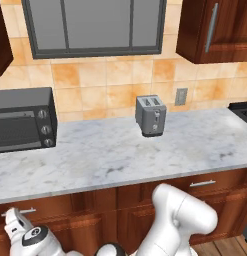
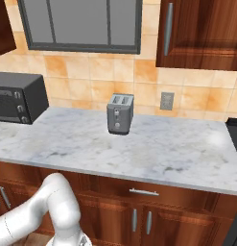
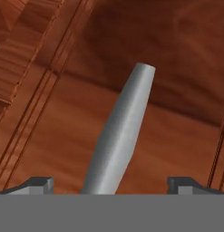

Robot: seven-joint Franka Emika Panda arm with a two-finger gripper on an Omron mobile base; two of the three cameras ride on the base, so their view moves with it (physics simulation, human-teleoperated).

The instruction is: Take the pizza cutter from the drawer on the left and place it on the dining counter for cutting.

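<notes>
- The marble table (image 1: 120, 155) against the orange tiled wall runs across both base views; it carries a black microwave (image 1: 22, 120) on the left and a grey toaster (image 1: 151, 116) near the middle; below it sit dark reddish-brown cabinet fronts.
- The drawer (image 3: 145, 122) fills my hand view as a broad wood front; I judge it shut, so the pizza cutter, which I take to lie inside, is hidden from me.
- Its silver bar handle (image 3: 120, 131) runs up from between my fingers (image 3: 115, 186); my tips stand wide apart, one on either side of the bar, gripping nothing; whether they touch it I cannot tell.
- The bar looks stiff, smooth and likely slippery; I judge a hold near its middle, square across it, gives the straightest pull.
- The cutter should be light and rigid; its wooden handle is the place to grip, clear of the sharp, freely turning wheel.
- No brand, label or readable writing appears on the appliances or cabinets.
</notes>
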